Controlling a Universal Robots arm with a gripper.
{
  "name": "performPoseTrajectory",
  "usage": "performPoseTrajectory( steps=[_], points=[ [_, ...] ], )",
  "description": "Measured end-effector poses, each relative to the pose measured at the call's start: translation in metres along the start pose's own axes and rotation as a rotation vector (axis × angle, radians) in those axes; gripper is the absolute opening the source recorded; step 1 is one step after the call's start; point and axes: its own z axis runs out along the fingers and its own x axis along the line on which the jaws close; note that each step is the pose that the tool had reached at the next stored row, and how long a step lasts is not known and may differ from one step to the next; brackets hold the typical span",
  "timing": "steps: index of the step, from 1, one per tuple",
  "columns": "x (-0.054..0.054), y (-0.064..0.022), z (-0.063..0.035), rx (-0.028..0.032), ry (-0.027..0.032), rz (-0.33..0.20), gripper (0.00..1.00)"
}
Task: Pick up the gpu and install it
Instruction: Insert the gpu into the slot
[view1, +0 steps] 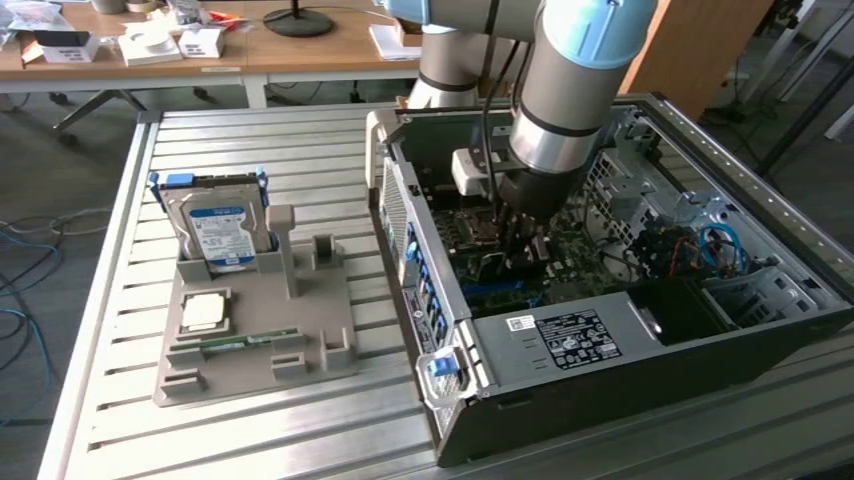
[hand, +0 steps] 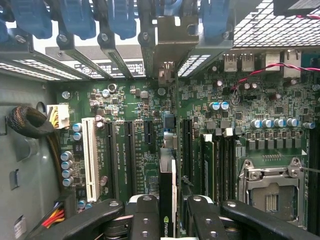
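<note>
Gripper (hand: 169, 220) clamped on the gpu (hand: 167, 190), fingers (hand: 142, 220) pressing either face of the card. Card held edge-on, upright, reaching from betw. the fingers down toward the motherboard (hand: 225, 125); its silver bracket end (hand: 172, 37) sits up at the case's rear slot row. Whether the card edge is seated in a slot or just above it: can't tell.

Wrist view gives detail the exterior view lacks: long black expansion slots (hand: 127, 155) running parallel to the card, a white slot (hand: 90, 157) further off, a RAM stick (hand: 207, 167) standing in its socket on the card's other side, the CPU socket (hand: 272, 192) w/ metal frame beyond that, blue slot clips (hand: 75, 20) along the rear wall, a red-black twisted wire (hand: 260, 72) across the board.

Exterior view gives the setting: arm (view1: 574, 90) reaching straight down into the open PC case (view1: 601, 300), which lies on its side on a slatted metal table (view1: 240, 430). Arm's bulk hides the gripper tips and most of the card there. Blue cables (view1: 721, 245) bunch at the case's far side, exterior view's right.

Well apart, exterior view's left: grey parts holder (view1: 254, 330) w/ a hard drive (view1: 216, 225) standing upright, a CPU chip (view1: 203, 312) lying flat, a RAM stick (view1: 240, 340) lying in its groove. Wooden desk (view1: 267, 50) w/ boxes behind.
</note>
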Motion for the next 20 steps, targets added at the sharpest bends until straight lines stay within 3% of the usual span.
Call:
performPoseTrajectory(
  steps=[20],
  points=[
    [0.0001,0.0000,0.0017,0.0002,0.0000,0.000,0.26]
  ],
)
